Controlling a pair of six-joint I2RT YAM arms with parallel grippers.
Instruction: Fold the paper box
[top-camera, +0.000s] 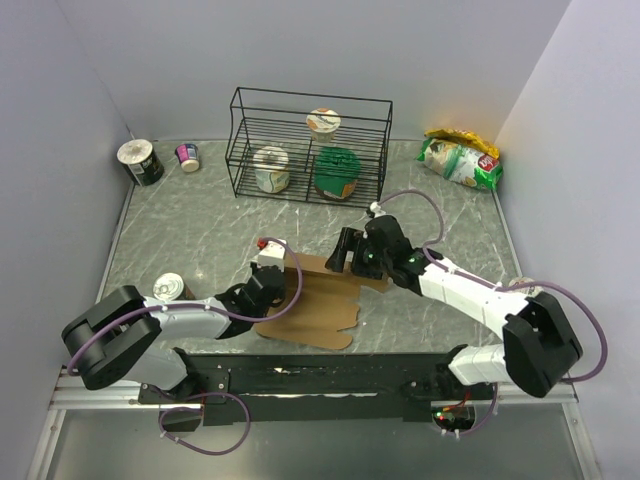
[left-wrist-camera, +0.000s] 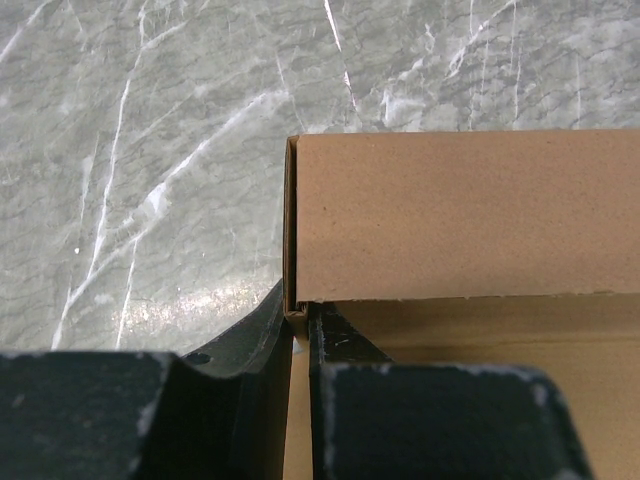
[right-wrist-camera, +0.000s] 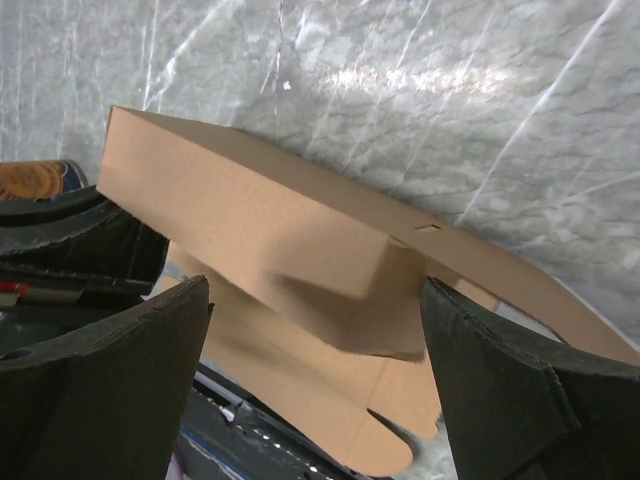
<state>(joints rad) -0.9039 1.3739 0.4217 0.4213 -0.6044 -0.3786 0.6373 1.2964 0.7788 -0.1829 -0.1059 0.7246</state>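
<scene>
Your left gripper (left-wrist-camera: 300, 345) is pinching a thin upright wall at the left end of the paper box (left-wrist-camera: 460, 215), its fingers nearly closed with only cardboard between them. Your right gripper (right-wrist-camera: 315, 295) is gaping wide and gripping nothing; the raised far wall is lying just ahead of it, slanting across the gap between its fingers. The box is resting on the table (top-camera: 200, 230) in front of both bases, its long axis running left to right from one gripper to the other. The right arm is sitting nearer the right end, so that end is probably falling to it.
</scene>
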